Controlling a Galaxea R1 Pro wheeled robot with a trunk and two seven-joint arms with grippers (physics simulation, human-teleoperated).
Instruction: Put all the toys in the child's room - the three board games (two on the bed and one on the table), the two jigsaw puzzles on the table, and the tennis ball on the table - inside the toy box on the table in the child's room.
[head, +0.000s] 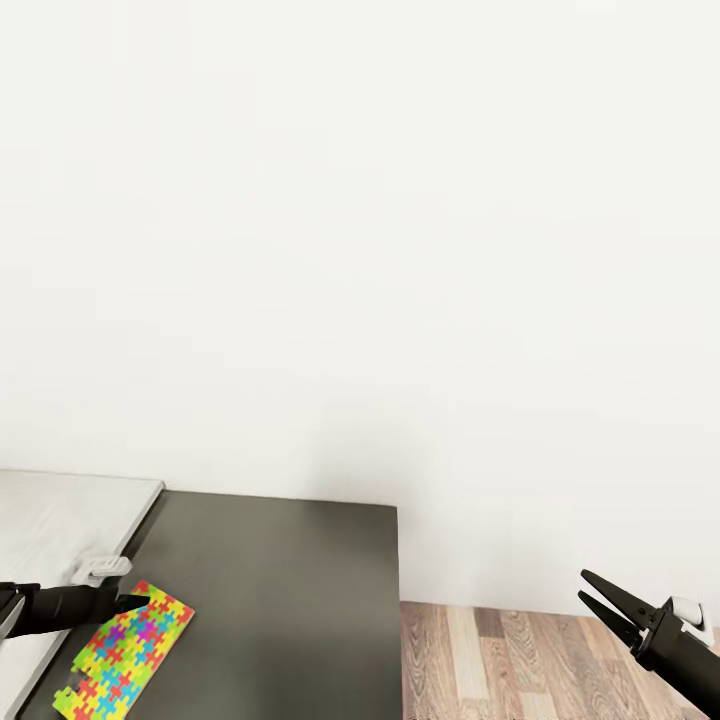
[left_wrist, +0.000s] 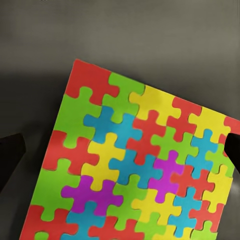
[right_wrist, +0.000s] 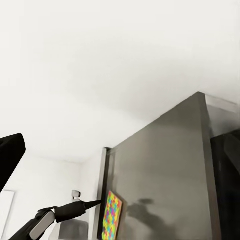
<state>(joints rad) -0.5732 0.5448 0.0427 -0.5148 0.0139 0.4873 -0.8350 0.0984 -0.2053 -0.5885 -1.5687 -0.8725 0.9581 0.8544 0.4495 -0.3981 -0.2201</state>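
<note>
Between the left gripper's (head: 135, 603) spread fingers lies 1 jigsaw puzzle (head: 126, 651) on the dark table (head: 290, 600); right gripper (head: 598, 596) hangs open, well apart.

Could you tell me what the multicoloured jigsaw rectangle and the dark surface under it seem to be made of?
The thin rectangular jigsaw puzzle of red, green, yellow, blue and purple pieces looks like matte printed card or foam: flat colours without glare, though the render leaves it open. The dark-grey table section looks like smooth laminate or painted board with a soft sheen; it carries a faint shadow in the right wrist view.
</note>
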